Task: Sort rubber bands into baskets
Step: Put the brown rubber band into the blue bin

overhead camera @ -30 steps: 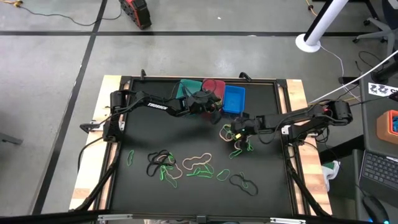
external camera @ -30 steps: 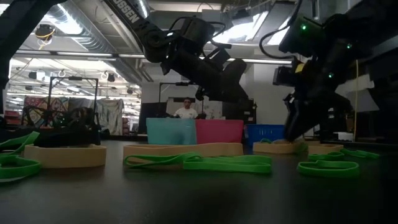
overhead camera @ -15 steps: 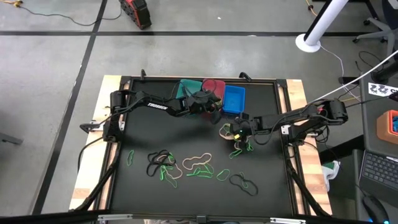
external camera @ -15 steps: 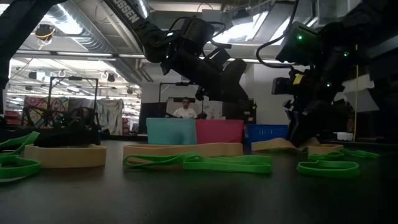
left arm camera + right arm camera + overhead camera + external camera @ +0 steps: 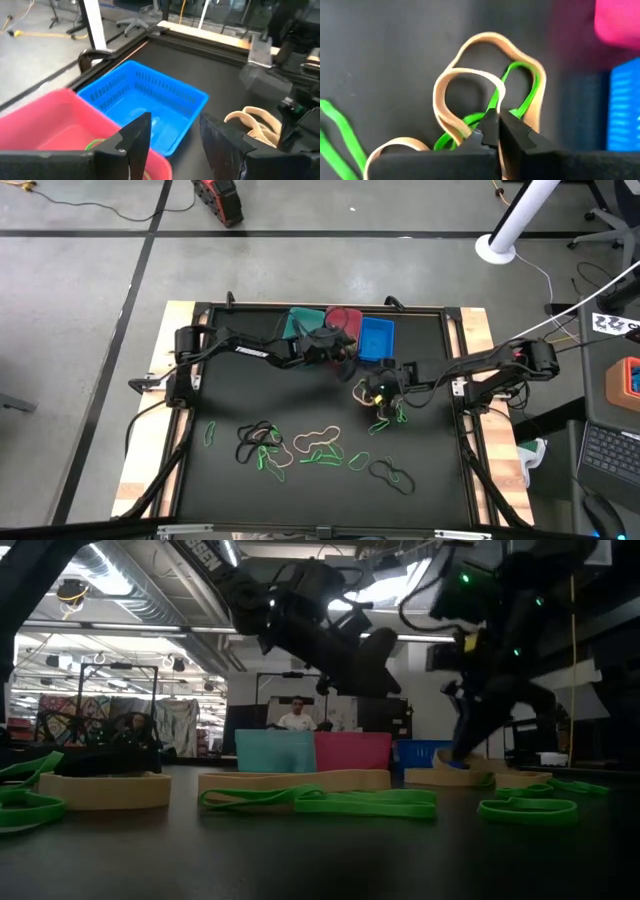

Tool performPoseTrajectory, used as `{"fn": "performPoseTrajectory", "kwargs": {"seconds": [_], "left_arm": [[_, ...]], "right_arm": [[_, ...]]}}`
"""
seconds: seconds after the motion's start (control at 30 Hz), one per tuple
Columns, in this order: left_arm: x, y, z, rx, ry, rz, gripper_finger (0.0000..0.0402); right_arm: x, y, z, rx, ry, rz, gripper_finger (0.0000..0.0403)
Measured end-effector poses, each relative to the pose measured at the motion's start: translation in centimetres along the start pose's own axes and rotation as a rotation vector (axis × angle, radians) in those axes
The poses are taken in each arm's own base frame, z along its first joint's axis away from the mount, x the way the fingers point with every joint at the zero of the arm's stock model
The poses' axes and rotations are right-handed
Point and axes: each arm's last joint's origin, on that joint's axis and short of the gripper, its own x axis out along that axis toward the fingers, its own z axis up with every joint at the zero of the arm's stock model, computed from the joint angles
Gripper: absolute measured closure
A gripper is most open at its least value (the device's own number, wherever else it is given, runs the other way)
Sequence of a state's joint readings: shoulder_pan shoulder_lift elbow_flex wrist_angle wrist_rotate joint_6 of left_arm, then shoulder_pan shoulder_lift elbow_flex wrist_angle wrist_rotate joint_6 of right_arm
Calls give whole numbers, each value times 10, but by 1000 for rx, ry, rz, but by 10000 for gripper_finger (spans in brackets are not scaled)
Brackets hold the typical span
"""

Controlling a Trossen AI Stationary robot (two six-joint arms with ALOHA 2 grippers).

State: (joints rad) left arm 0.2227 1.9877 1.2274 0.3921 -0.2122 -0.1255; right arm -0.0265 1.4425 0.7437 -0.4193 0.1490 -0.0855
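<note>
The right hand (image 5: pixel 374 389) is seen low over the black surface (image 5: pixel 230 395), just in front of the blue basket (image 5: pixel 376 340), on a small tangle of rubber bands. In the right wrist view its two dark fingers (image 5: pixel 492 127) are pressed together, clamped on a tan rubber band, with a green rubber band (image 5: pixel 512 100) behind it — the pinched tan loop stands raised from the surface at the fingertips.

The left hand (image 5: pixel 335 345) is held above the row of baskets at the far edge of the surface. In its wrist view the fingers (image 5: pixel 135 137) are spread apart, with nothing between them; below them the red basket (image 5: pixel 55 117) and the blue one are seen side by side and touching, and a bit of green shows inside the red basket. The teal basket (image 5: pixel 298 322) stands on the other side of the red one.

More rubber bands are scattered across the near half of the surface — a black cluster (image 5: pixel 258 434), green loops (image 5: pixel 322 452), a tan loop (image 5: pixel 318 435) and a lone green band (image 5: pixel 211 433) toward the left arm's side. A further black band (image 5: pixel 392 474) lies well apart from the baskets, toward the right arm's side.

In the low view a person (image 5: pixel 293 716) is visible in the room beyond the baskets.
</note>
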Motion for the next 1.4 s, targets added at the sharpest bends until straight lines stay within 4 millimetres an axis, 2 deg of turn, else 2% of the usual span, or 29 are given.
{"fn": "performPoseTrajectory", "kwargs": {"seconds": [0.23, 0.4, 0.5, 0.63, 0.77, 1.07, 1.23, 1.4], "left_arm": [[-33, -8, 31, 83, 3, -23, 235], [-58, -15, 44, 136, 46, -45, 235], [-71, -19, 51, 146, 61, -58, 235], [-83, -24, 56, 156, 72, -75, 235], [-91, -31, 59, 164, 69, -96, 235], [-95, -40, 56, 178, 79, -120, 235], [-95, -40, 55, 175, 91, -119, 235], [-95, -43, 55, 176, 91, -125, 235]], "right_arm": [[-29, -10, 31, -144, 11, -98, 400], [-50, -19, 49, -226, 19, -204, 400], [-60, -30, 57, -244, 20, -236, 400], [-70, -53, 63, -226, 36, -309, 401], [-79, -82, 65, -194, 53, -367, 401], [-102, -142, 62, -100, 35, -438, 402], [-103, -169, 48, -73, -6, -349, 402], [-100, -184, 33, -18, -76, -214, 402]]}}
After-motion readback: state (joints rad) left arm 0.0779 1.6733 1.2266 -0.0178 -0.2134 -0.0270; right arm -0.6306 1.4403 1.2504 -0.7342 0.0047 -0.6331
